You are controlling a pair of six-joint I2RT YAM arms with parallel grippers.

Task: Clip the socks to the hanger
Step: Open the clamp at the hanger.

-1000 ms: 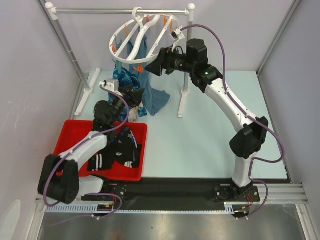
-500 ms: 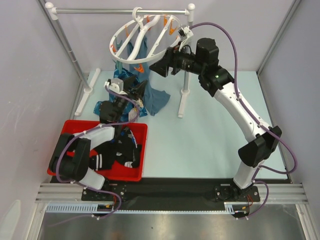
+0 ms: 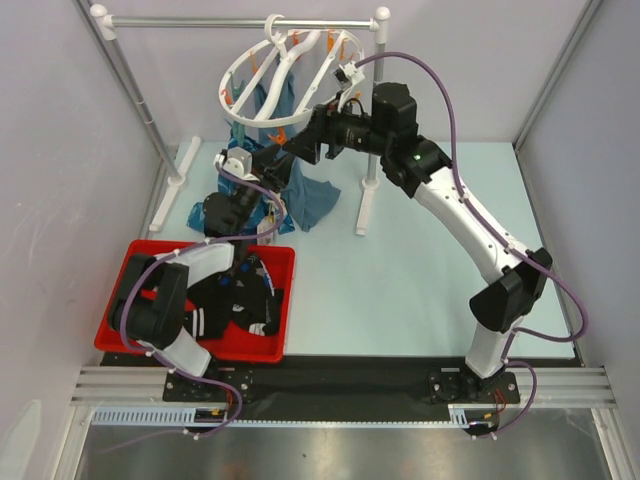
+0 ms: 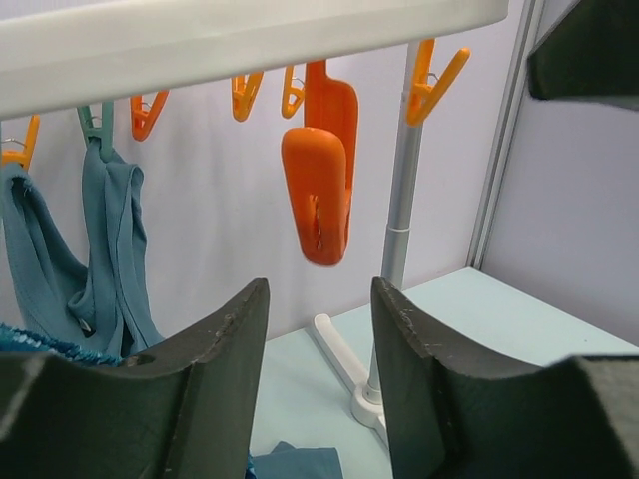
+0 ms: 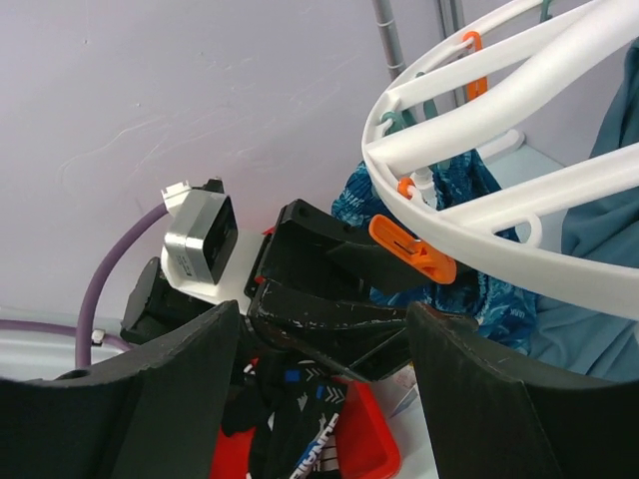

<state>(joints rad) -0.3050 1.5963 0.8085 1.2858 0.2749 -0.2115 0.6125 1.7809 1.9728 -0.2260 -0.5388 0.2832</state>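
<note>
The hanger [image 3: 236,74], a white ring with orange clips, hangs from the rail at the back. My left gripper [image 3: 277,160] is raised under its near rim. In the left wrist view it [image 4: 319,289] stands open and empty just below an orange clip [image 4: 319,195] that hangs from the white rim [image 4: 250,40]. My right gripper [image 3: 303,136] is open beside the ring, holding nothing, and in its wrist view it [image 5: 319,321] looks down on the left gripper's fingers [image 5: 329,299] and a clip [image 5: 414,249]. The socks [image 3: 235,300] lie heaped in the red bin [image 3: 130,280].
A grey rail stand [image 3: 230,21] carries the hanger, and its white foot [image 4: 344,364] rests on the table behind the clip. Blue cloth [image 3: 310,200] hangs from the ring down to the table. Teal cloth [image 4: 100,249] is clipped at the left. Walls close in on both sides.
My left arm has lifted a little under the hanger's near rim, and its jaws have narrowed. My right gripper swung right, then back left beside the ring.
</note>
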